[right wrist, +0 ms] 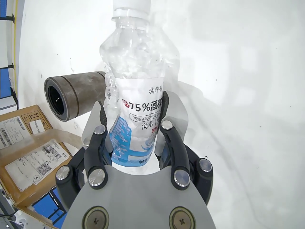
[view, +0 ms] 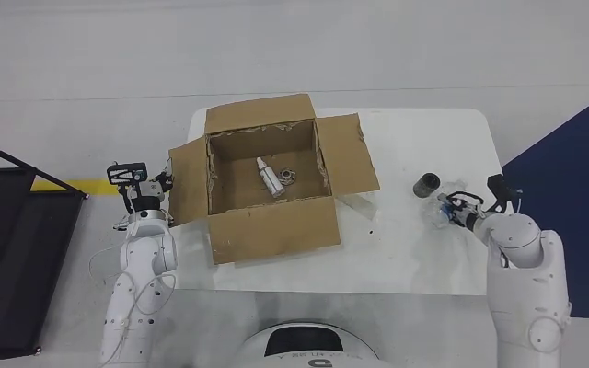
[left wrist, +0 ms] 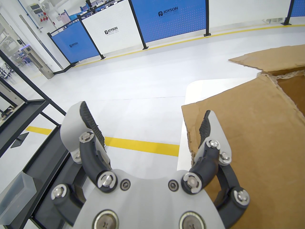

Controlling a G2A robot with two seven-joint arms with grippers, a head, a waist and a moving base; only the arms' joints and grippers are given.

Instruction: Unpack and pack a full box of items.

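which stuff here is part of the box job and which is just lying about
Job: cardboard box; white bottle and small metal part inside it; metal cylinder on the table; clear bottle in the right gripper; left gripper, open, by the box.
Lying about: black rack beside the table; translucent tub on it; fence panels; yellow floor line.

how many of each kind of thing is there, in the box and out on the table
cardboard box: 1
bottles: 2 (clear bottle in the right gripper, small white bottle in the box)
metal parts: 2 (dark cylinder on the table, small metal part in the box)
total: 5
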